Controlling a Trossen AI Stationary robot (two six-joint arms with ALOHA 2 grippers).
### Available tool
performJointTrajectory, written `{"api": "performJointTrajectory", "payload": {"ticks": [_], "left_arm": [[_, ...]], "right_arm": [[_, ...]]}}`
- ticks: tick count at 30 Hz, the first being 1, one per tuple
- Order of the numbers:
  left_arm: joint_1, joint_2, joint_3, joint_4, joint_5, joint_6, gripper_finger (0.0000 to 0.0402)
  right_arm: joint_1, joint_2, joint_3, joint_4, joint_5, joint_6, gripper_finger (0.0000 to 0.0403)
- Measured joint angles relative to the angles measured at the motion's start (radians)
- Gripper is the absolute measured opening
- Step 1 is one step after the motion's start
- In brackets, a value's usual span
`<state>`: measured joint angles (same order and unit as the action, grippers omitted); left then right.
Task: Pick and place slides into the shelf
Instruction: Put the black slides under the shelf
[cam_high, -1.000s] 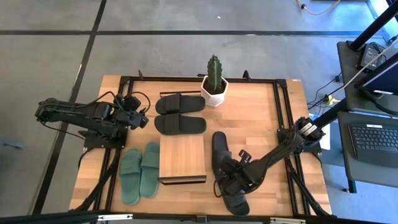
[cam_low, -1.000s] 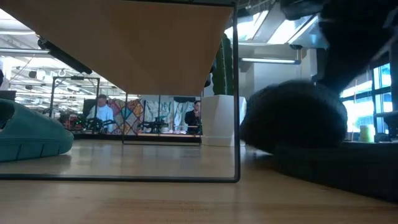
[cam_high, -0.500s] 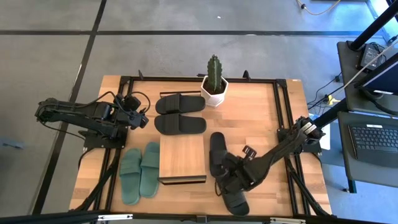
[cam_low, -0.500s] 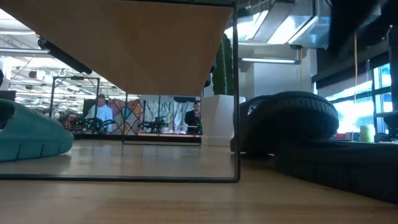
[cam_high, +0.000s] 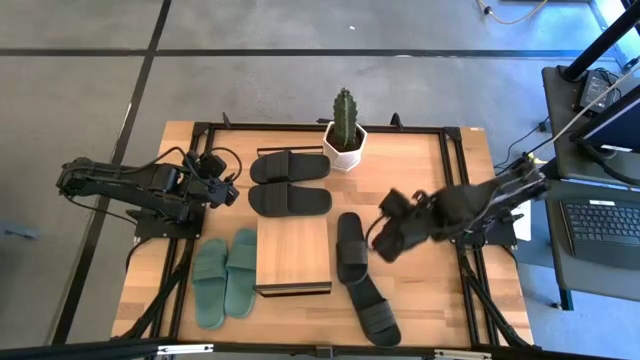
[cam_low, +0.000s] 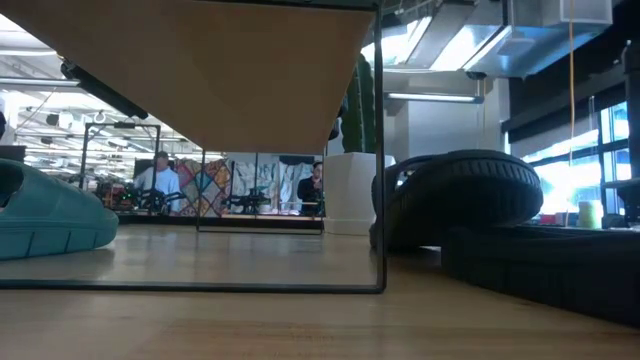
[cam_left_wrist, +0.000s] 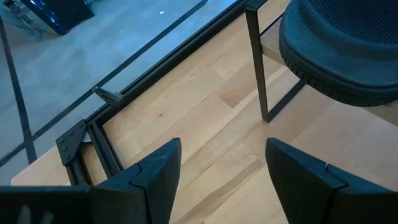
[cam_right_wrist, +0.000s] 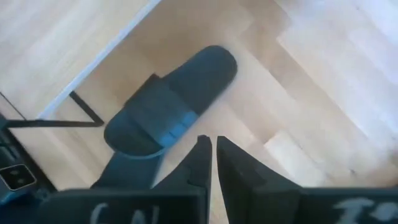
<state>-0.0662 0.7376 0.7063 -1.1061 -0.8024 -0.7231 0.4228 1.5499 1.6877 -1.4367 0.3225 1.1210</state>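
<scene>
Right gripper (cam_high: 378, 243), fingers pressed together (empty), at three o'clock of the shelf (cam_high: 293, 252), above a black slide (cam_high: 351, 248). Left gripper (cam_high: 228, 192), fingers spread, at ten o'clock.

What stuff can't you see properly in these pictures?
- Under the shelf: high view, its plank top covers whatever lies beneath.
- Far black slide: low view, the nearer slide hides its bottom.
- Green slide: low view, cut off by the picture's edge.
- People in the room behind: low view, too small to tell what they do.
- Right gripper: high view, blurred.
</scene>
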Motion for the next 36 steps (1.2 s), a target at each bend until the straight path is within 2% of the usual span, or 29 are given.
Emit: {"api": "performJointTrajectory", "payload": {"ticks": [3,7,11,16,18,24,31,36], "left_arm": [[0.0,0.0,0.0,0.0,0.0,0.0,0.0225],[0.0,0.0,0.0,0.0,0.0,0.0,0.0225],[0.0,0.0,0.0,0.0,0.0,0.0,0.0225],[0.0,0.0,0.0,0.001,0.0,-0.001,0.0225],[0.0,0.0,0.0,0.001,0.0,-0.001,0.0225],[0.0,0.0,0.0,0.001,0.0,-0.001,0.0225],[0.0,0.0,0.0,0.001,0.0,-0.008,0.0225],[0.0,0.0,0.0,0.001,0.0,-0.009,0.0225]], "right_arm": [[-0.078,-0.093,-0.118,0.108,-0.05,-0.082,0.0028],[-0.199,-0.208,-0.339,0.377,-0.194,-0.285,0.0028],[-0.356,-0.294,-0.586,0.669,-0.432,-0.49,0.0028],[-0.535,-0.318,-0.827,0.976,-0.821,-0.682,0.0028],[-0.577,-0.316,-0.893,1.072,-0.898,-0.715,0.0028],[-0.638,-0.313,-1.007,1.221,-0.918,-0.857,0.0028],[-0.645,-0.313,-1.077,1.364,-0.92,-0.924,0.0029],[-0.648,-0.313,-1.085,1.395,-0.942,-0.945,0.0064]]}}
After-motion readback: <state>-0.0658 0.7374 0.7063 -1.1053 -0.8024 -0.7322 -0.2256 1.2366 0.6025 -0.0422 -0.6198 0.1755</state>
